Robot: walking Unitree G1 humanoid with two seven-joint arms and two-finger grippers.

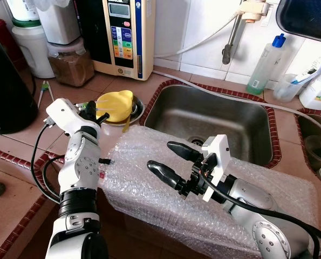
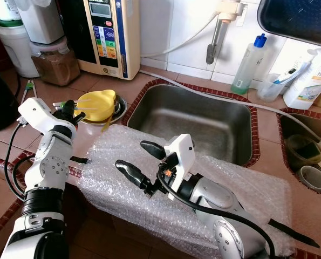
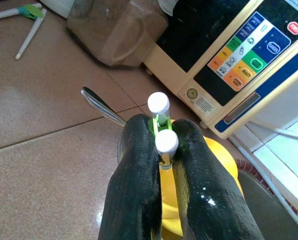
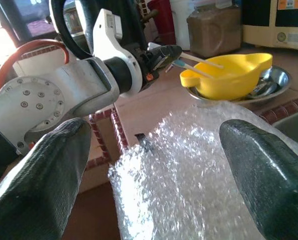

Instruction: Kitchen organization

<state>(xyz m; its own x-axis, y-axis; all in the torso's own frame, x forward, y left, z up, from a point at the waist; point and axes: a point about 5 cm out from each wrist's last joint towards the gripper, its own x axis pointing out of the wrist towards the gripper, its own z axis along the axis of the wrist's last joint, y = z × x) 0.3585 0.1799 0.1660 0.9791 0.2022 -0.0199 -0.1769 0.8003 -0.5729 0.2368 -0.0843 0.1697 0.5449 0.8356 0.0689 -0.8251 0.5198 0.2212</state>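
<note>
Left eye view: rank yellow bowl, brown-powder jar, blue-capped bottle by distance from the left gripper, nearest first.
From the left gripper:
1. Yellow bowl, right beside it on the counter, left of the sink.
2. Brown-powder jar, behind it against the back wall.
3. Blue-capped bottle, far across the sink, on the robot's right.

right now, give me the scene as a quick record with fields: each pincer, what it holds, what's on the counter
left pincer: shut on green and white utensils, above the yellow bowl
right pincer: open, above the bubble wrap
yellow bowl: sits in a steel dish left of the sink
counter back: water purifier, brown powder jar
sink right side: clear bottle with blue cap
</note>
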